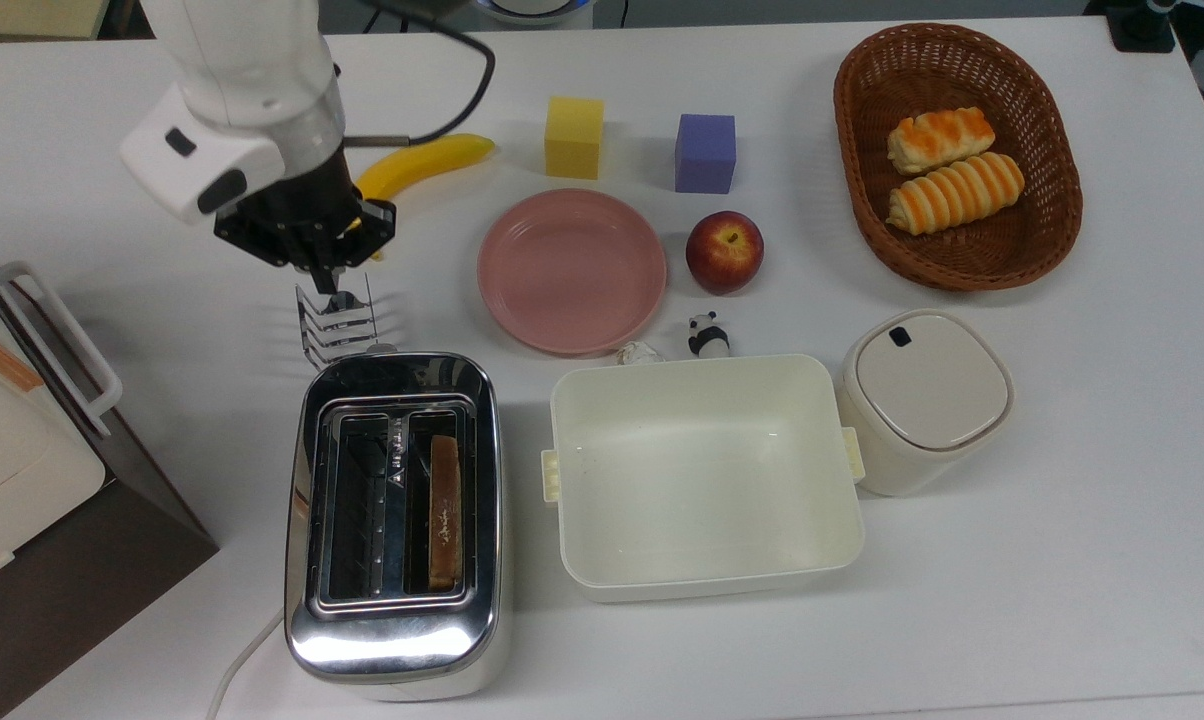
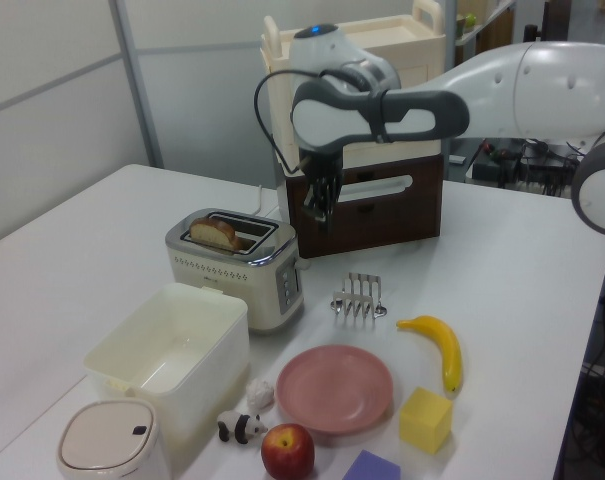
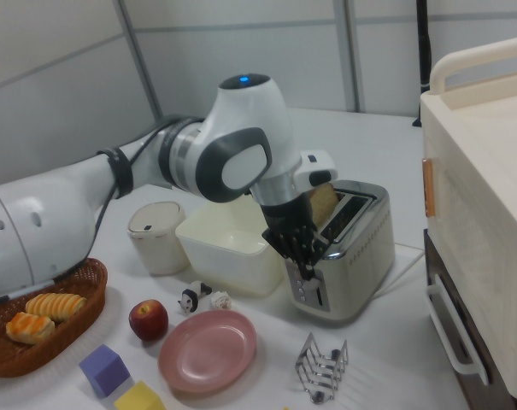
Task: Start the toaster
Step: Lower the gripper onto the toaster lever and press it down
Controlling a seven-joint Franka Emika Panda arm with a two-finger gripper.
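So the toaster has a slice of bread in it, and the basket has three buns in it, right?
Nearly. The toaster does hold one slice of bread, standing in one of its slots. But the basket has two buns in it, not three. The top view shows them lying side by side.

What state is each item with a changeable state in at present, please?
toaster: one slice standing tall in a slot, other slot empty
gripper: shut, holding nothing, above the wire rack
cream tub: empty
lidded bin: closed
pink plate: empty
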